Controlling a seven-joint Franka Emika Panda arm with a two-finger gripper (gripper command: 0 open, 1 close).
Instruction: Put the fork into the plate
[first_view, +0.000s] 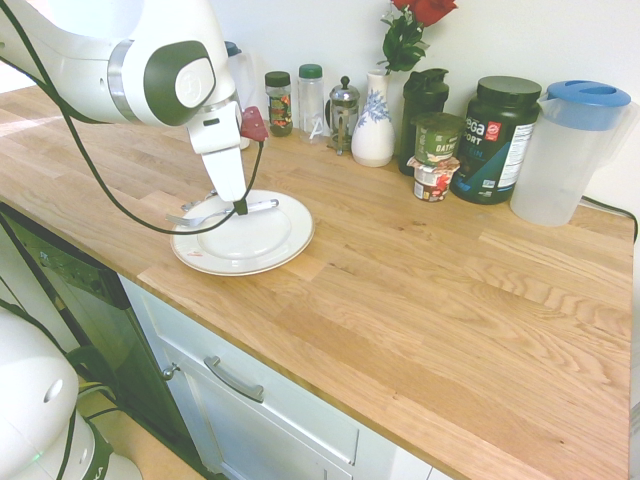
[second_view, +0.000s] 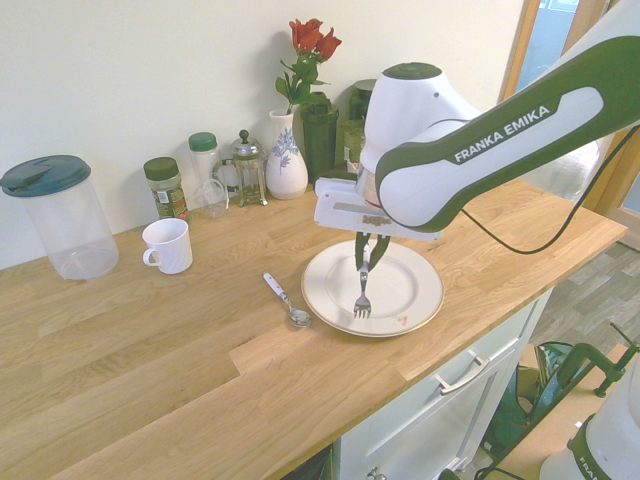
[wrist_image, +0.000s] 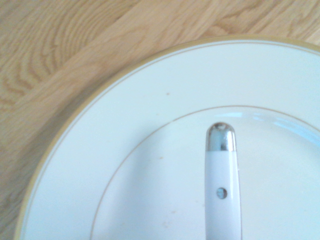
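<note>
One fork (second_view: 362, 303) is over the plate (second_view: 414, 313), clasped by the gripper (second_view: 366, 266), whose fingers pinch it by the handle. We judge the carrying part done and the setting-down in hand. Next we need to ease the fork onto the plate if it isn't already resting there, part the fingers, then lift straight up so the handle doesn't snag. From these views we can't tell whether the fork touches the china. As for its looks, we see bright silver tines pointing toward the rim, and a slim white handle with a shiny metal end cap and a small round dot, probably a rivet or hole.
</note>
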